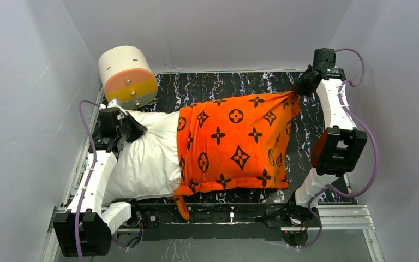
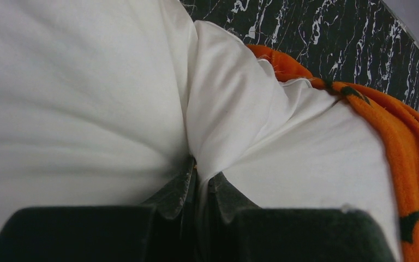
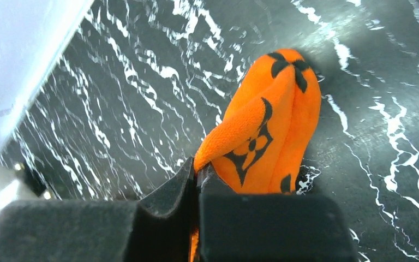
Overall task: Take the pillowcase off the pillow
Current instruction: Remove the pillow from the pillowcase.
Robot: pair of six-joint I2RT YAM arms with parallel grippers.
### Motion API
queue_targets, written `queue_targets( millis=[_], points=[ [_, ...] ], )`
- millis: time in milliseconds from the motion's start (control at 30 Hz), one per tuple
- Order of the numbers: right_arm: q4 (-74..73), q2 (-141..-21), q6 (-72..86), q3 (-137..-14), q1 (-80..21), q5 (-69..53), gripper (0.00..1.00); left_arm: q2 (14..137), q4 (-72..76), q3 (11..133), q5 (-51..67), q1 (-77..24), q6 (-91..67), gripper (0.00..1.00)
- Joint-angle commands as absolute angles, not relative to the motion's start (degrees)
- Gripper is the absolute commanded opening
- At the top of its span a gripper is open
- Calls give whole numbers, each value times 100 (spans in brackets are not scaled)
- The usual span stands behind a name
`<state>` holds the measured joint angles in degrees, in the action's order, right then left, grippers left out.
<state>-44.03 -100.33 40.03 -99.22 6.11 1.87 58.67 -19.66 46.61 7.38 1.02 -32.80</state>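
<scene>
The orange pillowcase (image 1: pixel 234 142) with black motifs covers the right part of the white pillow (image 1: pixel 147 155), whose left part is bare. My left gripper (image 1: pixel 126 126) is shut on a pinch of the pillow's white fabric at its far left corner; the wrist view shows the fold (image 2: pixel 218 120) between the fingers (image 2: pixel 174 191), with the pillowcase edge (image 2: pixel 409 142) at right. My right gripper (image 1: pixel 304 83) is shut on the pillowcase's far right corner, pulled taut; the wrist view shows the orange corner (image 3: pixel 267 131) clamped at the fingertips (image 3: pixel 183 183).
A cream-and-orange cylinder (image 1: pixel 127 75) lies at the back left, just behind the left gripper. The black marble-pattern floor (image 1: pixel 234 84) is boxed in by white walls. A metal rail (image 1: pixel 333 215) runs along the near edge by the arm bases.
</scene>
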Motion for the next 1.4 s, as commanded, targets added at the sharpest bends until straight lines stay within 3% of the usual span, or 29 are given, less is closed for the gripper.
queue_targets(
  millis=[0, 167, 267, 433, 633, 700, 833, 900, 967, 1033, 1100, 1167, 1267, 1367],
  points=[
    [-3887, -9917, 3034, -10059, 375, -406, 19, 6006, -2842, 4475, 238, 502, -2901, 0],
    [-3726, -9078, 2854, -8975, -212, -679, 71, 5998, -2891, 4751, 745, 501, -2861, 0],
    [-3915, -8249, 2422, -8313, -367, -1140, 83, 5919, -3028, 4854, 720, 501, -2850, 0],
    [-3476, -6760, 2685, -6654, -1262, -2595, 90, 5927, -3014, 4919, 1074, 501, -2880, 0],
    [-4282, -6164, 2922, -5815, -3167, -1072, 91, 5971, -3065, 5219, 1607, 501, -2784, 7],
    [-4584, -6423, 2894, -5940, -3579, -294, 77, 5976, -3164, 5399, 1690, 501, -2712, 16],
    [-4832, -7107, 3413, -6633, -3776, 1156, 24, 5920, -3605, 5917, 1732, 502, -2490, 51],
    [-4539, -7318, 3796, -6810, -3782, 1522, 16, 5774, -3865, 6218, 1637, 501, -2436, 67],
    [-3764, -7415, 4196, -6603, -3784, 1651, 23, 5556, -4060, 6502, 1670, 501, -2505, 79],
    [-3545, -7527, 4379, -6600, -3786, 1673, 29, 5268, -4146, 6603, 1904, 501, -2666, 84],
    [-3780, -7540, 4502, -6886, -3783, 2078, 39, 5096, -4385, 6692, 2242, 473, -2781, 86],
    [-3869, -7376, 4238, -7211, -3787, 2147, 57, 4921, -4686, 6673, 2384, 303, -2889, 87],
    [-4389, -6892, 4216, -7615, -3813, 2033, 65, 4390, -4715, 6177, 2555, 82, -3166, 88],
    [-4011, -6053, 4031, -7137, -3878, 784, 74, 3955, -4747, 5868, 3088, -284, -3443, 89]
  ],
)
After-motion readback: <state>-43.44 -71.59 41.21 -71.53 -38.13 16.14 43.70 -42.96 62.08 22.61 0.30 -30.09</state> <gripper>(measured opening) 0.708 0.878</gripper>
